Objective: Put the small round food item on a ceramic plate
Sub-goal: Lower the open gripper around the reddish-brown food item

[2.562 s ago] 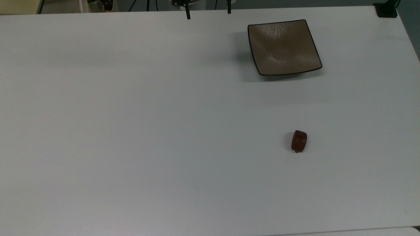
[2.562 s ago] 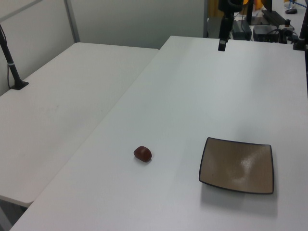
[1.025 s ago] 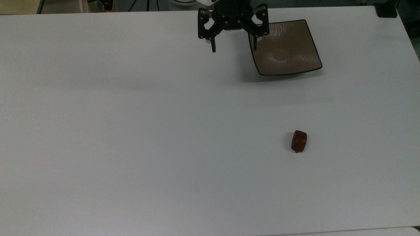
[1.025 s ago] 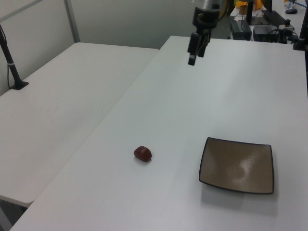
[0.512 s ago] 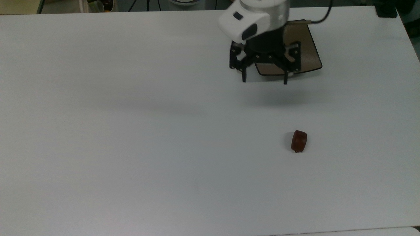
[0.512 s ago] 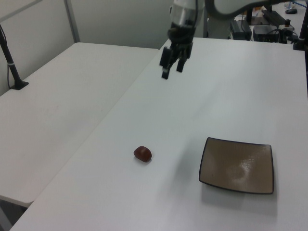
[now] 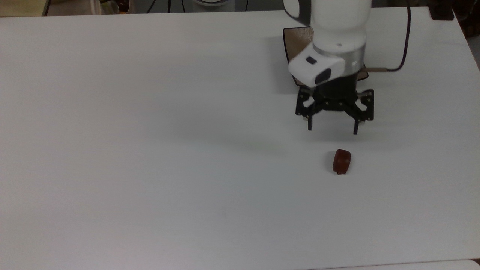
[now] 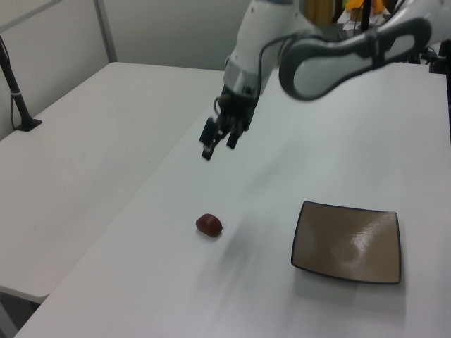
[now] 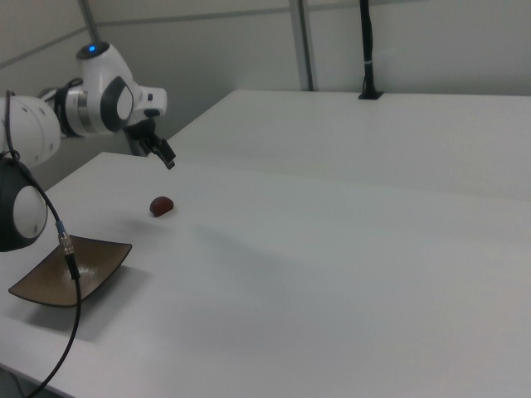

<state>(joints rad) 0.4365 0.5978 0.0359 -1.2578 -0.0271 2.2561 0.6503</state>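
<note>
Now, from the top view, we see the gripper (image 7: 332, 131) hanging over the white table (image 7: 150, 150) with its two fingers spread wide and nothing between them. It sits just above the small round food item (image 7: 341, 161) as the top view shows it, near but clearly apart. Half a second ago it was farther from the food item, up against the lower edge of the ceramic plate (image 7: 298, 39); one second ago it was beside the plate's upper left corner. The arm's white body covers most of the plate, leaving a corner showing above the food item. The food item lies on the bare table exactly where it lay before.

From the left view, we see the gripper (image 8: 218, 144) above the food item (image 8: 209, 224) and raised off the table (image 8: 141, 282), fingers apart. It has come closer to the food item than half a second ago. The plate (image 8: 347, 241) rests to the left view's right of the food item, well apart from it and unmoved.

From the right view, the gripper (image 9: 168, 157) hovers just above the food item (image 9: 161, 206), not touching. The plate (image 9: 73, 269) lies below the food item, toward the right view's left.
</note>
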